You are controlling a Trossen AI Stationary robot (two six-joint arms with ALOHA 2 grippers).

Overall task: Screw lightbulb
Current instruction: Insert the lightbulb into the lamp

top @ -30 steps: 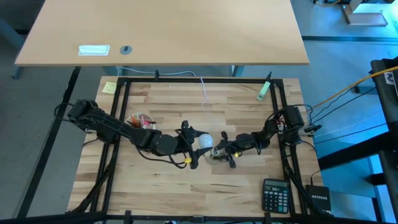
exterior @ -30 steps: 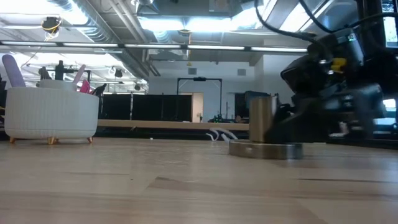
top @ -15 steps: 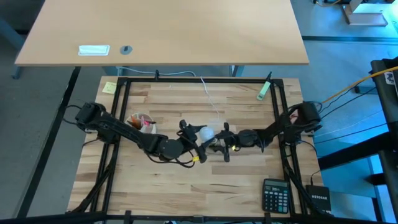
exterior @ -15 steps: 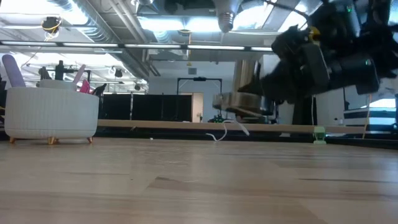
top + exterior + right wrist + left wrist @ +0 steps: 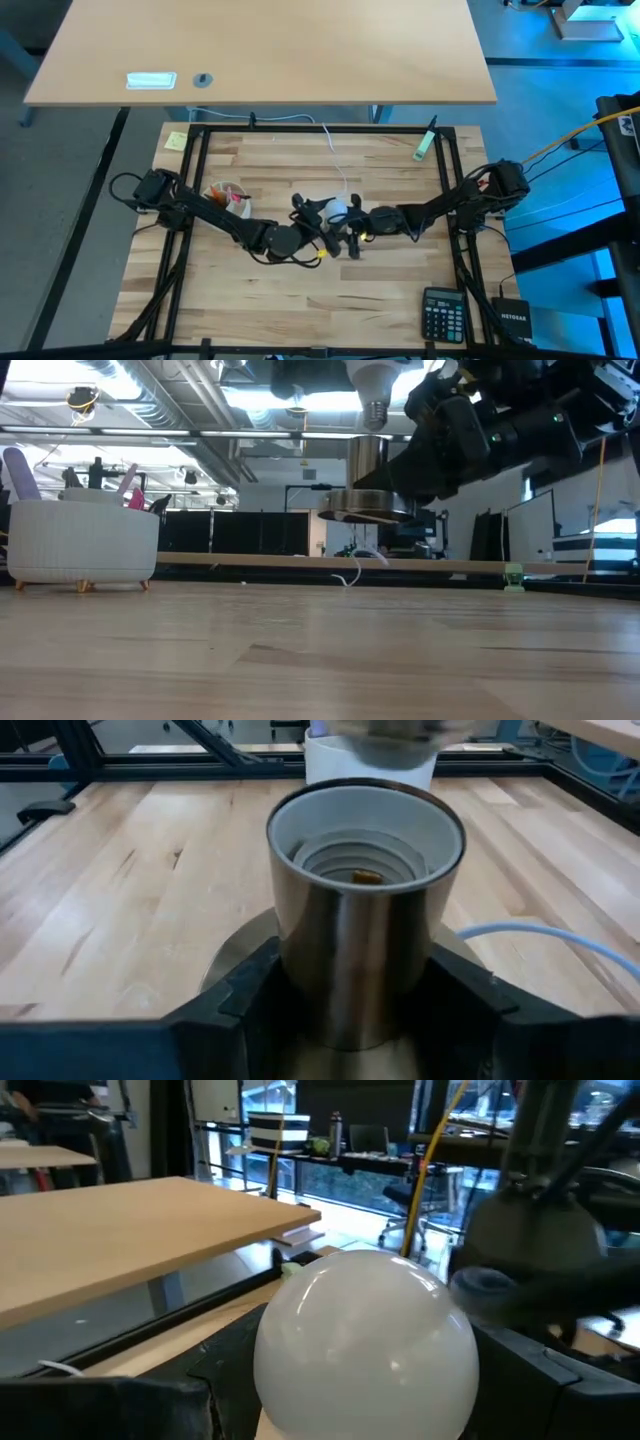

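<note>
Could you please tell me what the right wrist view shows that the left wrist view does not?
Only the right wrist view looks down into the socket: its white threaded inside, empty, and the white cord trailing off, with the right gripper shut on the socket's barrel. Only the left wrist view shows the lightbulb as a white frosted globe, held in the left gripper. Both show the wooden table.

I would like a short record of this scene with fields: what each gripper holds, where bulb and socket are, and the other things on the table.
left gripper: shut on bulb
right gripper: shut on socket
bulb position: base down, just above socket, not yet in
socket position: lifted off table, white cord trailing
other things: calculator, white bowl
</note>
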